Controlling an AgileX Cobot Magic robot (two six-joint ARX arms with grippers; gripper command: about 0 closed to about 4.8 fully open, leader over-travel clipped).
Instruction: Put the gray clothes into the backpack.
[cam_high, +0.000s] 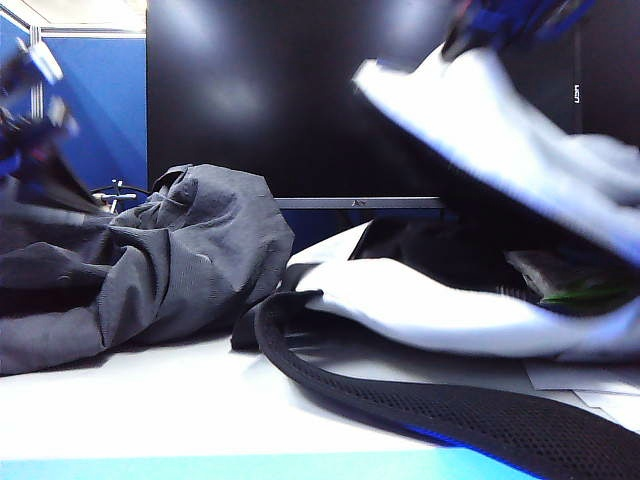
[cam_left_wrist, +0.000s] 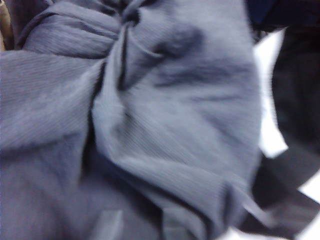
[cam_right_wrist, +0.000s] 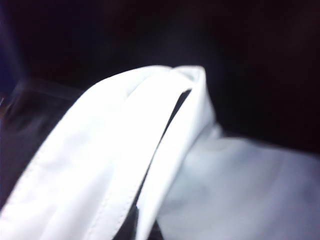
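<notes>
The right claw (cam_high: 470, 35), a blue blur at the top of the exterior view, is pinched tight on the upper flap of the backpack (cam_high: 440, 320) and holds that pale gray-white panel lifted clear of the bag's lower half, so the mouth gapes toward the gray clothes (cam_high: 150, 270). In the right wrist view the folded, stitched edge of the flap (cam_right_wrist: 125, 150) fills the frame, smooth and bright against the dark lining.

The left claw (cam_high: 30, 110) is a smeared blue-and-black shape at the far side of the clothes from the backpack; how wide it stands cannot be told, and its fingers do not show in its own wrist view, where mostly bunched, finely ribbed slate fabric (cam_left_wrist: 150, 125) appears.

The clothes lie heaped on the white desk (cam_high: 150, 410), just beside the backpack's open mouth, the heap running lengthwise toward it. A wide black mesh shoulder strap (cam_high: 420, 400) curls across the desk in front of the backpack. The left arm is plainly the nearer one for pushing the soft bundle across into the opening.
</notes>
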